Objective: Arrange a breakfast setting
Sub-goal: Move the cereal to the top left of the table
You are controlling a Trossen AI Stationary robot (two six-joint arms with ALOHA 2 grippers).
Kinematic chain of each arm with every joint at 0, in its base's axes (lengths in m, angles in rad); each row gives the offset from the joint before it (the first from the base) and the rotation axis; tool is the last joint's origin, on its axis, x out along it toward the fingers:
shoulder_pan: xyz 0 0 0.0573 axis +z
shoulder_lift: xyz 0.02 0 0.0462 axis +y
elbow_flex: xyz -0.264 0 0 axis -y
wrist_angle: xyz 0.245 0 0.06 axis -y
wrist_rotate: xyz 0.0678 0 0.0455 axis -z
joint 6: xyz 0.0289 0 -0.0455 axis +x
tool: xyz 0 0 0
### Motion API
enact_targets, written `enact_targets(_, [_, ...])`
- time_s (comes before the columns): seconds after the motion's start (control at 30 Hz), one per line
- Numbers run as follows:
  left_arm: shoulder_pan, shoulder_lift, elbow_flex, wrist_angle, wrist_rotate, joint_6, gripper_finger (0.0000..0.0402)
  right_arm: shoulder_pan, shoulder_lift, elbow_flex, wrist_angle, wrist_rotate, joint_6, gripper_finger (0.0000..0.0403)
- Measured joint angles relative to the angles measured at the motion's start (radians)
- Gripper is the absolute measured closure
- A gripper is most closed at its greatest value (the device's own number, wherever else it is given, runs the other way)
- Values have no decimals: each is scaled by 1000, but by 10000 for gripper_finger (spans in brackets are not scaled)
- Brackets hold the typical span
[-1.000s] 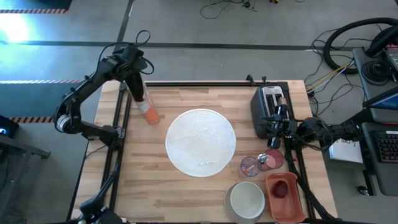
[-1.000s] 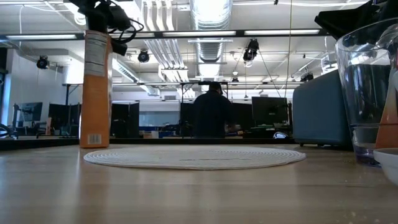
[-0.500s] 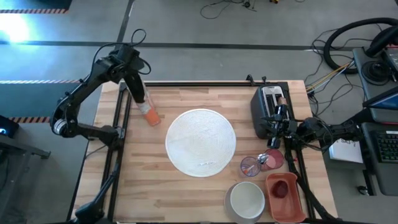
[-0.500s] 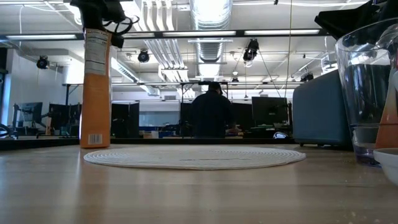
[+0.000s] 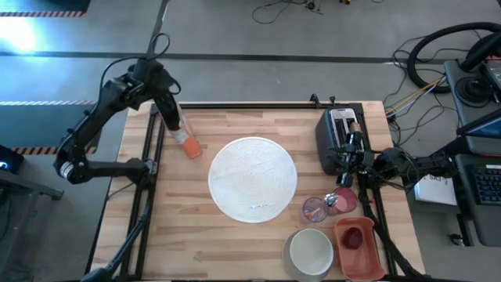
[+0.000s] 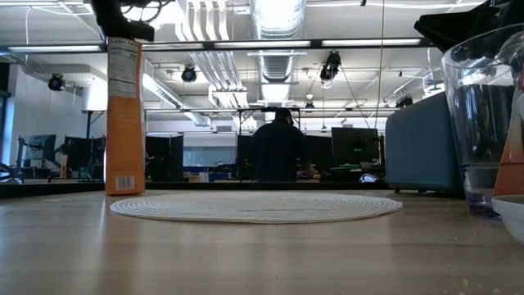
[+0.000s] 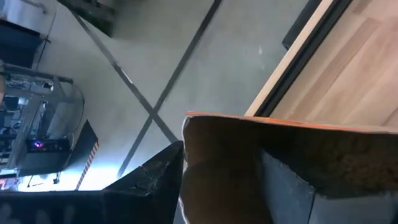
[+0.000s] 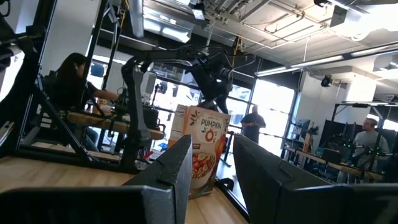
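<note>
Wooden worktop [image 5: 180,235] under a lab ceiling of strip lights; a person at a desk shows beyond it in the low view.

Cereal box [image 5: 186,139] upright near the worktop's far left corner, just beside the round mat [image 5: 252,178]. Front reads "PUMPKIN O's"; a nutrition panel shows on its narrow side [image 6: 124,82]. Top flaps open, cereal visible inside.

Left tool [image 5: 171,112] over the box top, fingers [image 7: 149,180] spread to either side of the open flaps, not pinching.

Right tool [image 5: 347,157] at the right edge beside a black toaster [image 5: 337,133]; fingers [image 8: 168,180] parted with nothing between them.

Near the right corner: glass [image 5: 315,208], pink cup [image 5: 343,200], bowl [image 5: 311,251], orange tray [image 5: 358,247] with a red fruit [image 5: 354,237]. Glass looms at the low view's right.
</note>
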Motion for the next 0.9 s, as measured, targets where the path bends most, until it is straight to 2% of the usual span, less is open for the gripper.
enact_targets(0.37, [-19, -52, 0, 41, 1, -57, 223, 0, 0, 0, 0, 0, 0, 296])
enact_targets(0.6, [-41, -87, 0, 40, 2, -161, 223, 0, 0, 0, 0, 0, 0, 296])
enact_targets(0.9, [-92, -181, 0, 30, 143, -404, 223, 0, 0, 0, 0, 0, 0, 296])
